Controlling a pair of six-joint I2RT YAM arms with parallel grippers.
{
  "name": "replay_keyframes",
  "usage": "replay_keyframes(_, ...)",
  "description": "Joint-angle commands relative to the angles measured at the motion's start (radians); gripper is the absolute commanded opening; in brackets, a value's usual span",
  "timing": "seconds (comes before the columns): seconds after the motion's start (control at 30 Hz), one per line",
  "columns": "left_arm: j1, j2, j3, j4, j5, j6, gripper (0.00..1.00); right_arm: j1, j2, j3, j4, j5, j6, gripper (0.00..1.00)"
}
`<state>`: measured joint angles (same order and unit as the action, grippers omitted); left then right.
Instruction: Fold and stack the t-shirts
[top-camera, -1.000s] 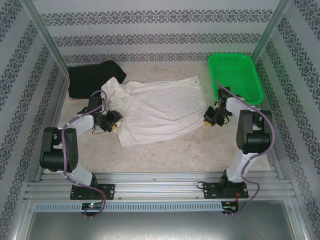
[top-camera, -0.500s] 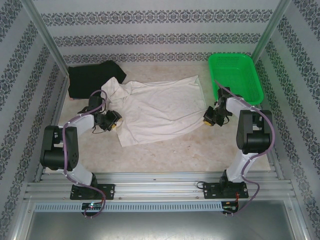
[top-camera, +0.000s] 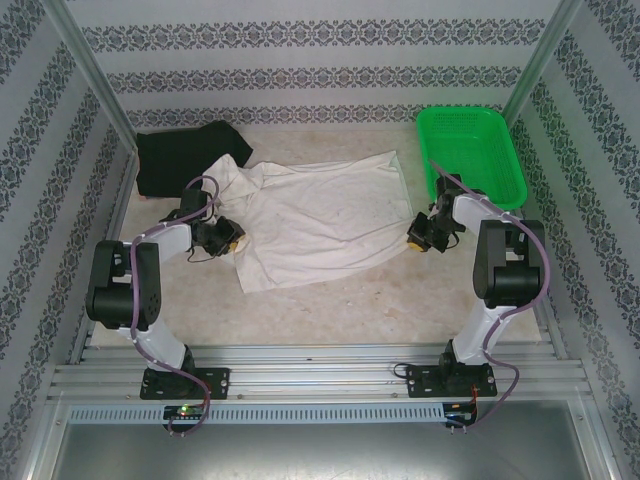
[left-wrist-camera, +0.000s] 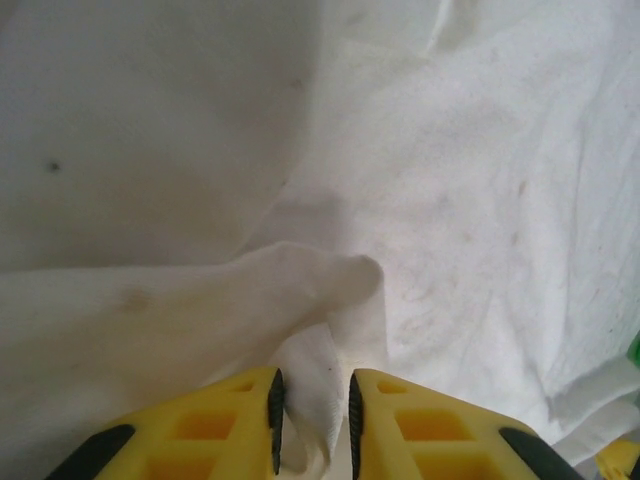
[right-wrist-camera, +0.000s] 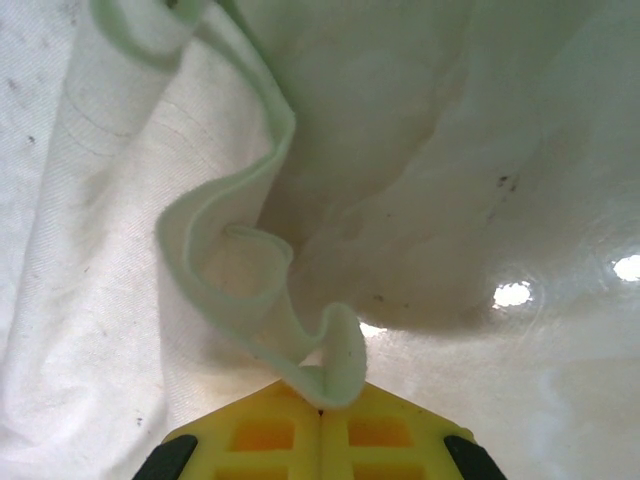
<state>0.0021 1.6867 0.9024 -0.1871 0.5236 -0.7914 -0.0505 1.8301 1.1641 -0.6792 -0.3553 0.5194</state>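
Your cream t-shirt (top-camera: 310, 220) lies spread and rumpled across the middle of the table (top-camera: 380, 300), its far-left sleeve touching the black t-shirt (top-camera: 175, 160) bunched in the far-left corner. Your left end effector (left-wrist-camera: 312, 410) has a fold at the cream shirt's left edge between nearly closed jaws. Your right end effector (right-wrist-camera: 320, 405) is clamped tight on its right hem.

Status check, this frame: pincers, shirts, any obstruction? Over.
Left pincer straddling a cream t-shirt fold, grip unconfirmed. Right pincer shut on its opposite edge. Black t-shirt crumpled far left, under cream sleeve. Green mesh basket far right.
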Motion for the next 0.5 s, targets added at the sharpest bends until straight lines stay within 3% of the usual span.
replay_keyframes(0.0,0.004,-0.028,0.001,-0.023,0.025,0.052,0.24,-0.009,-0.003,0.014,-0.007,-0.011,-0.014,0.01)
replay_keyframes(0.3,0.007,-0.057,-0.028,-0.084,0.056,0.104,0.13,-0.011,-0.004,0.016,-0.005,-0.014,-0.009,0.02)
replay_keyframes(0.47,0.016,-0.092,-0.042,-0.104,0.073,0.119,0.00,-0.017,-0.020,0.014,0.000,-0.019,-0.008,0.07)
